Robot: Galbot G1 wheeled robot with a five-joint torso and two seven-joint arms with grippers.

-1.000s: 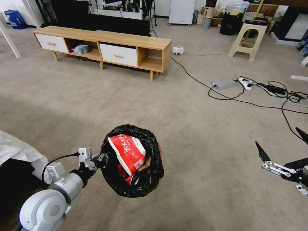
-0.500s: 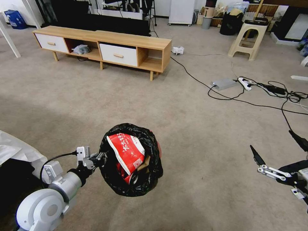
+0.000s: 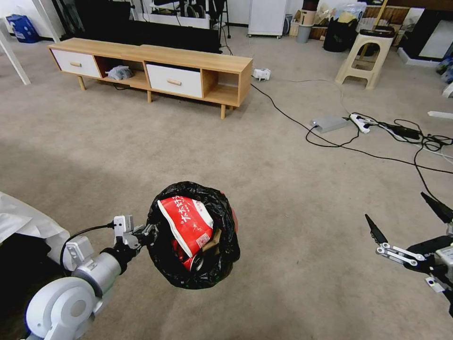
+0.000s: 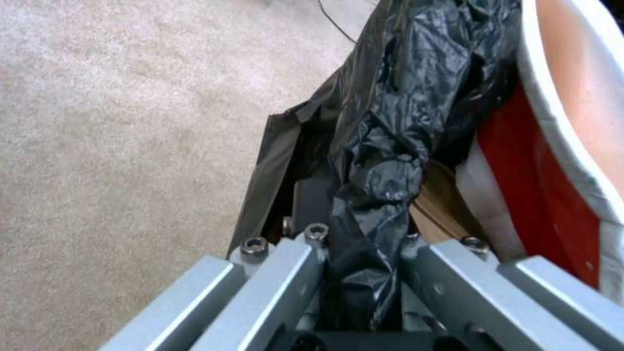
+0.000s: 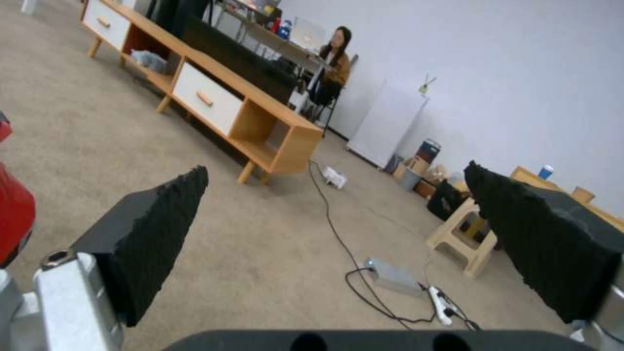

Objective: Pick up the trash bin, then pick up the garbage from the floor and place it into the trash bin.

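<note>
Two grippers share the carpeted floor scene, one loaded and one empty. Well in front of the long wooden TV cabinet (image 3: 155, 71), the left gripper (image 3: 146, 232) holds the trash bin (image 3: 193, 236) clear of the carpet (image 3: 283, 189), its fingers (image 4: 286, 273) drawn together and clamped on the crinkled black bag and rim at the bin's left edge; in the left wrist view the bunched black plastic (image 4: 383, 161) runs straight down between the two silver finger links. Inside the bin, the garbage is piled high: a red-and-white paper tub (image 3: 186, 219) stands tilted above the rim, with a piece of brown paper box (image 3: 213, 238) and the dark round end of a can (image 3: 197, 263) beside it. The right gripper (image 3: 406, 219) hangs above the carpet well to the right of the bin, nearer the tangle of black cables (image 3: 401, 137) and the white power strip (image 3: 361, 123) than the cabinet is; its black pointed fingertips (image 5: 153, 229) are spread wide apart, holding and touching nothing. Beyond the cables, farther from the bin, stands a beige plastic stool (image 3: 363, 59).
</note>
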